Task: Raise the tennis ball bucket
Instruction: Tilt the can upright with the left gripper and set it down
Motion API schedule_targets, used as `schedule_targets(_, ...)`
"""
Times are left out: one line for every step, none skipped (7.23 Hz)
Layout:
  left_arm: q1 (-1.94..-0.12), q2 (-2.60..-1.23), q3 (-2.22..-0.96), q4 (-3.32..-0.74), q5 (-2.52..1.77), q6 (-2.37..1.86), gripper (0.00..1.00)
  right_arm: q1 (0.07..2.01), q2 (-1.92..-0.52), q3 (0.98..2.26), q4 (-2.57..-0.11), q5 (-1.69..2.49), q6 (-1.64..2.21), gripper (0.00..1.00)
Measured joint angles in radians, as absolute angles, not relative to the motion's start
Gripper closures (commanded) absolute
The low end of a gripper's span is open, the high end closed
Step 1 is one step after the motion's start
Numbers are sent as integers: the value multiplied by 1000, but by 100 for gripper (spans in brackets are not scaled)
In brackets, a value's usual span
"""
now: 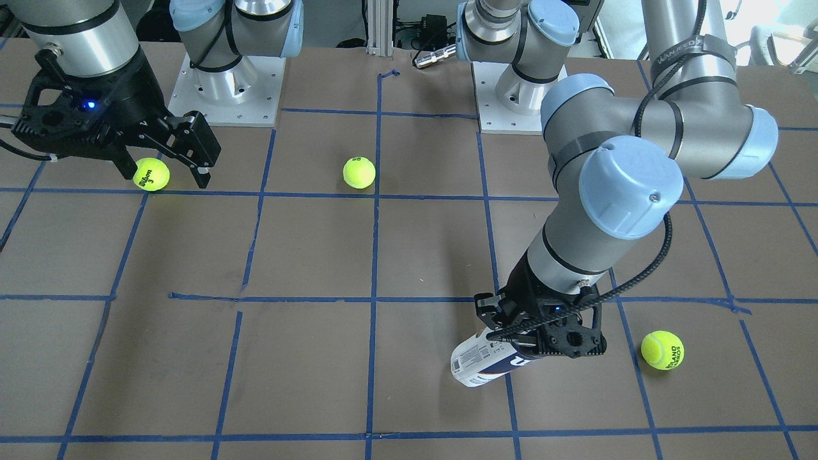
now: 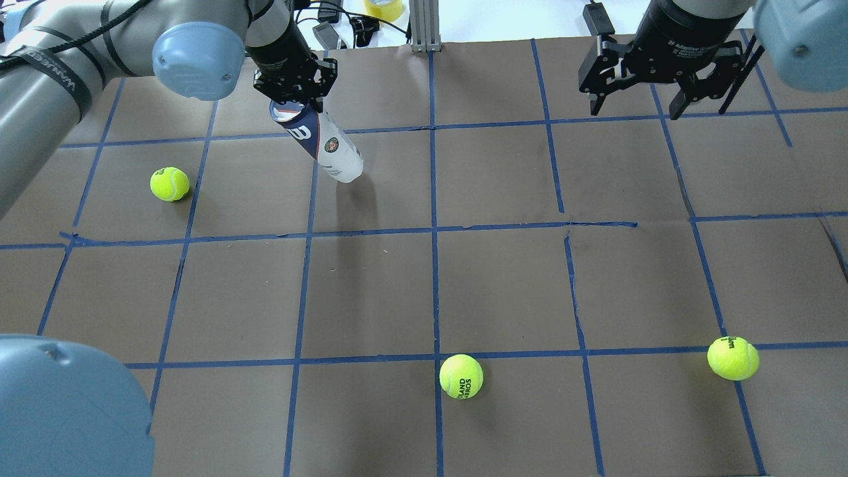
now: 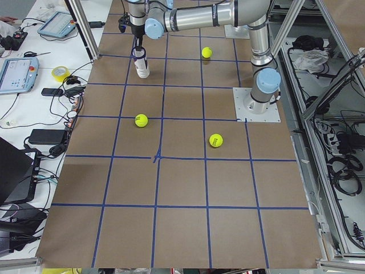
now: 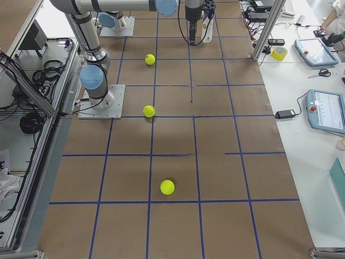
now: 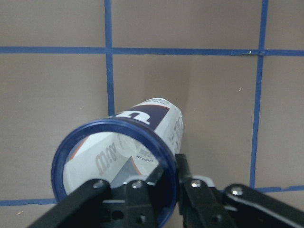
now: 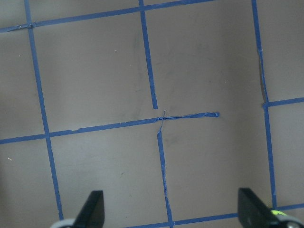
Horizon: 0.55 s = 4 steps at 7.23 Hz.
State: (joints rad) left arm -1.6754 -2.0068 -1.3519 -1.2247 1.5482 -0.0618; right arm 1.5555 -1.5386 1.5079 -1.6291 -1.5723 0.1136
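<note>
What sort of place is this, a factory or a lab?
Probably a robotics test lab: a left arm and a right arm bolted to a table with a blue tape grid, control tablets on a side bench, and tennis balls as props.

A table [image 2: 503, 285] covered in brown paper and gridded with blue tape [image 2: 434, 228] fills the brightly lit scene, with a white bench [image 4: 302, 140] along its far edge bearing teach pendants [image 4: 328, 110], a yellow tape roll [image 4: 279, 53] and a black power brick [image 4: 284, 114] behind aluminium posts [image 4: 268, 24].
</note>
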Motion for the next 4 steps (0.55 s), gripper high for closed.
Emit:
schedule_targets(-1698, -2013, -1346, -1225, 1577, -27, 100, 1555, -1539, 1508, -1629, -1573, 114, 0)
schedule_targets(-1718, -2018, -1343, -1225, 1604, 0, 100, 1555, -1539, 1508, -1629, -1573, 113, 0)
schedule_targets(-1734, -2021, -1342, -1224, 1614, 26, 100, 1555, -1539, 1508, -1629, -1574, 113, 0)
schedule_targets(-1741, -2026, -1342, -1223, 1614, 64, 100, 1555, -1539, 1508, -1629, -1574, 113, 0)
